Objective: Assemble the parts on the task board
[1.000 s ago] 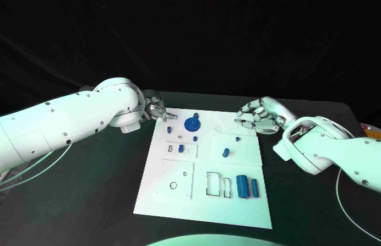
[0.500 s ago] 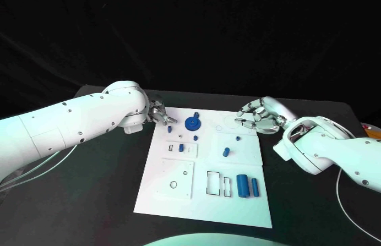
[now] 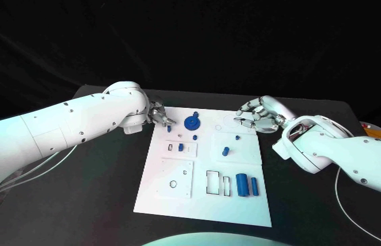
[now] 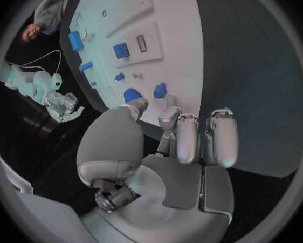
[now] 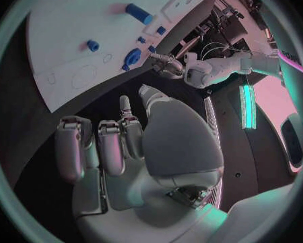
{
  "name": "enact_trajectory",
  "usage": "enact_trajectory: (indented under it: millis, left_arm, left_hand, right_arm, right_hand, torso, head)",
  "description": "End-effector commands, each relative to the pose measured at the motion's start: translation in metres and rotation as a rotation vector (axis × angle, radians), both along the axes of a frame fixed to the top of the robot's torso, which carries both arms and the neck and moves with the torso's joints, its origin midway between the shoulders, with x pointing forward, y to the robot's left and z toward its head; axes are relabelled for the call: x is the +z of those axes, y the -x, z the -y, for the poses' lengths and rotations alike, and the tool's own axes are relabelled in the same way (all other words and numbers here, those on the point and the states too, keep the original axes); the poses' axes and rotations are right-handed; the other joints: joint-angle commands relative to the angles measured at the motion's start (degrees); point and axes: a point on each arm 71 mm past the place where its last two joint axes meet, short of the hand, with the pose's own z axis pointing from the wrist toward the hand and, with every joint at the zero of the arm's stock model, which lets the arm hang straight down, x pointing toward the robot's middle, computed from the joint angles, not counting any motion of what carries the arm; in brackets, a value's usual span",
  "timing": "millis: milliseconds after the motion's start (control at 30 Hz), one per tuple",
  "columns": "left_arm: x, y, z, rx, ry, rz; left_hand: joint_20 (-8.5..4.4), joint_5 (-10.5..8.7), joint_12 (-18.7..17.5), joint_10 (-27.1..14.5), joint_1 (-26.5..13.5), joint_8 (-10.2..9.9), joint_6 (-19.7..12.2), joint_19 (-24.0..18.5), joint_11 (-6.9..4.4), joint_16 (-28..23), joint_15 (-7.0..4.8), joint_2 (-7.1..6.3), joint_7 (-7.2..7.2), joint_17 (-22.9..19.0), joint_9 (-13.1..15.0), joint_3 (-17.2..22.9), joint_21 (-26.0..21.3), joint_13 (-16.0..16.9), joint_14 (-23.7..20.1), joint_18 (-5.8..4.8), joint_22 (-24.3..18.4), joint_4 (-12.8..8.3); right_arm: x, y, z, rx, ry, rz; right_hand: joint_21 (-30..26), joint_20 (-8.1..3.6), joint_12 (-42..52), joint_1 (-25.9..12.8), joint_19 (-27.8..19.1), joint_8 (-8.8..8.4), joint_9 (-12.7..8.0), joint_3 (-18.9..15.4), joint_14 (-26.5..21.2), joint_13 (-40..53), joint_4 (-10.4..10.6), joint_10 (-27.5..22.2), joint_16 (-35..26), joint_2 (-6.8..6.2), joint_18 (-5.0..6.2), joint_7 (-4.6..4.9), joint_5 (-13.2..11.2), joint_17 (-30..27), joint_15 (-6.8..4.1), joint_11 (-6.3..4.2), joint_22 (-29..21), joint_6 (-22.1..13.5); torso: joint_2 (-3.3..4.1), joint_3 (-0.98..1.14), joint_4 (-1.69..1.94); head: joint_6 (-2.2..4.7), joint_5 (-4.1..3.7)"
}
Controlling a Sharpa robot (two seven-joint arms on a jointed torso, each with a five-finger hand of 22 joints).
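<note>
- Left hand [image 3: 159,115] sits at the board's [image 3: 179,196] far left corner, having shifted and lowered only slightly there, and is now still. In the left wrist view its fingers [image 4: 185,137] lie close together and stretched toward the board edge, just short of a small blue part [image 4: 159,90]; nothing shows in its grasp, but whether it counts as closed I cannot tell.
- Gear [image 3: 192,123], the round blue part, stands near the board's far edge, just beside the left hand and unmoved.
- Small pegs [image 3: 226,151] rest mid-board; two blue cylinders [image 3: 248,186] lie side by side at the near right, beside an unfilled rectangular slot [image 3: 213,183]. None has shifted.
- Right hand [image 3: 258,115] hovers over the far right corner, fingers curled inward, holding nothing, unchanged.
- Judgement: the left hand's approach looks finished, so a pick at the far left corner comes next; assembly is barely begun.
</note>
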Motion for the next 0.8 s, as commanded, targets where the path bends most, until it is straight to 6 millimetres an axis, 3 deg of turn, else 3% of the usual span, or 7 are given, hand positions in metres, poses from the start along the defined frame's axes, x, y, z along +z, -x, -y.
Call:
enact_trajectory:
  millis: [33,633,700,800]
  left_arm:
    - [-0.0013,0.0012,0.0035,-0.023,0.016,-0.028]
    - [-0.0057,0.0006,0.0064,-0.025,0.018,-0.037]
    - [-0.0061,0.0004,0.0062,-0.019,0.026,-0.041]
    - [-0.0065,0.0005,0.0062,-0.012,0.042,-0.047]
  left_hand:
    - [0.57,0.26,-0.04,-0.19,0.90,-0.01,0.63,-0.06,0.06,-0.17,0.25,0.03,-0.01,1.47,-0.09,0.57,-0.34,0.07,2.36,0.31,0.32,0.00]
    - [0.46,0.22,0.14,-0.38,5.46,0.60,1.41,-0.12,-0.26,-0.15,-0.01,1.07,-0.37,1.48,-0.56,3.55,-0.40,-0.11,2.36,0.32,0.34,-0.04]
    - [0.36,0.24,0.18,-0.39,8.11,0.97,1.35,-0.11,-0.52,-0.14,-0.23,2.09,-0.67,1.48,-0.49,5.46,-0.40,-0.13,2.36,0.33,0.37,-0.72]
    - [0.12,-0.05,0.19,-0.38,12.12,2.12,1.21,-0.10,-0.77,-0.14,-0.47,2.46,-0.90,1.48,0.13,8.95,-0.42,-0.19,2.37,0.33,0.41,-1.23]
  right_arm:
    - [0.0006,0.0003,-0.0008,0.006,-0.004,0.011]
    - [0.0005,0.0001,-0.0007,0.006,-0.004,0.010]
    - [0.0004,0.0000,-0.0007,0.006,-0.005,0.010]
    - [0.0004,-0.0002,-0.0006,0.006,-0.006,0.010]
  right_hand:
    - [0.01,-0.26,0.09,-0.01,1.71,0.20,0.06,-0.06,4.42,6.27,-0.02,-0.02,-0.30,0.47,0.25,0.10,0.11,7.90,-0.51,-0.01,10.35,-0.35]
    - [-0.11,-0.26,0.02,0.02,1.65,0.21,0.07,-0.04,4.39,6.20,-0.03,-0.07,-0.34,0.48,0.28,0.10,0.18,7.79,-0.51,-0.02,10.28,-0.36]
    - [-0.11,-0.26,0.02,0.02,1.65,0.21,0.07,-0.04,4.39,6.20,-0.03,-0.07,-0.34,0.48,0.28,0.10,0.18,7.79,-0.51,-0.02,10.28,-0.36]
    - [-0.19,-0.27,0.00,0.05,1.62,0.23,0.08,-0.02,4.38,6.19,-0.04,-0.08,-0.37,0.48,0.30,0.10,0.31,7.72,-0.52,-0.02,10.23,-0.38]
  torso:
    - [-0.02,-0.01,-0.01]
    - [0.03,-0.03,0.00]
    - [0.03,0.00,0.02]
    - [-0.01,0.05,0.02]
  head:
    - [0.00,0.08]
    - [-0.15,0.03]
    - [-0.19,0.03]
    - [-0.25,0.03]
